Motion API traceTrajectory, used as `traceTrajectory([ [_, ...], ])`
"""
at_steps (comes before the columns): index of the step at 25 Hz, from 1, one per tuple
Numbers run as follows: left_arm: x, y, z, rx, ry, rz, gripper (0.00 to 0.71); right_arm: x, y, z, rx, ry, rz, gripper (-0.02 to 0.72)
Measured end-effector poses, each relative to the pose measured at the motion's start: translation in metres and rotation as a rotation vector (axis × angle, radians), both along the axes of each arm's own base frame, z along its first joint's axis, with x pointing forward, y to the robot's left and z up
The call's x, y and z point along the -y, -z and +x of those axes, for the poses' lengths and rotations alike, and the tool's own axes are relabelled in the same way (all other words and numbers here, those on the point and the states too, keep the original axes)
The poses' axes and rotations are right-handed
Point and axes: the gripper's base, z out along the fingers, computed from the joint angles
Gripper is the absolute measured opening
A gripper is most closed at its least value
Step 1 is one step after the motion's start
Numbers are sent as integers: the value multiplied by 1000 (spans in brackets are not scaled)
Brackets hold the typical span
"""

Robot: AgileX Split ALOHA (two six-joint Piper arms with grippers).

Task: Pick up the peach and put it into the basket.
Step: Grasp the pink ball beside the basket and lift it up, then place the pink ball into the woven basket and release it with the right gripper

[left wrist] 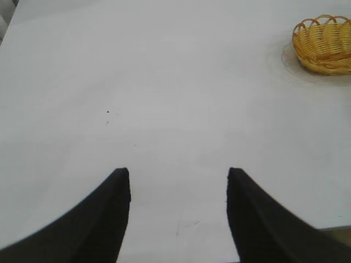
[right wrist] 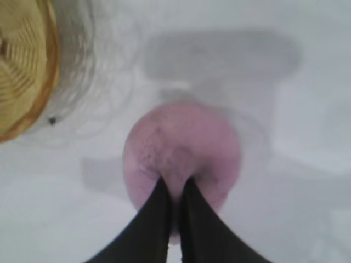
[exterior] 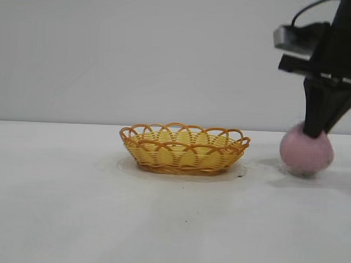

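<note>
The peach sits on the white counter, well to the right of the yellow basket. The right gripper presses onto its top, jaws shut together, gripping it. The left gripper hangs over bare counter, jaws apart and empty.

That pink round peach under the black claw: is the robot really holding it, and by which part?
Yes. The right gripper has its fingers nearly together on the top of the matte pink peach, pinching only a small part; the peach sits on the table. The left gripper is open, empty.
</note>
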Motion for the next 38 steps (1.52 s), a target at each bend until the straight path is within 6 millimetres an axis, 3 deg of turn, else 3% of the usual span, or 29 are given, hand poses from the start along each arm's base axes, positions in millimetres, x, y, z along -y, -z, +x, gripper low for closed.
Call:
traceTrajectory([
  [5, 0, 0, 0, 0, 0, 0, 391, -18, -38, 7, 108, -34, 33, 0],
  [10, 0, 0, 0, 0, 0, 0, 391, -68, -44, -7, 143, -160, 59, 0],
  [15, 0, 0, 0, 0, 0, 0, 391, -101, -22, -14, 123, -235, 28, 0],
  [21, 0, 0, 0, 0, 0, 0, 391, -118, 14, -9, 102, -256, 7, 0],
  [25, 0, 0, 0, 0, 0, 0, 391, -122, 20, -9, 92, -254, 16, 0],
  [26, 0, 0, 0, 0, 0, 0, 391, -122, 19, -8, 98, -252, 19, 56],
  [27, 0, 0, 0, 0, 0, 0, 391, -123, 18, -8, 102, -249, 24, 56],
  [30, 0, 0, 0, 0, 0, 0, 391, -125, 17, -8, 101, -231, 51, 233],
  [33, 0, 0, 0, 0, 0, 0, 391, -127, 17, -8, 97, -220, 83, 364],
  [38, 0, 0, 0, 0, 0, 0, 391, -128, 5, -8, 136, -209, 110, 365],
])
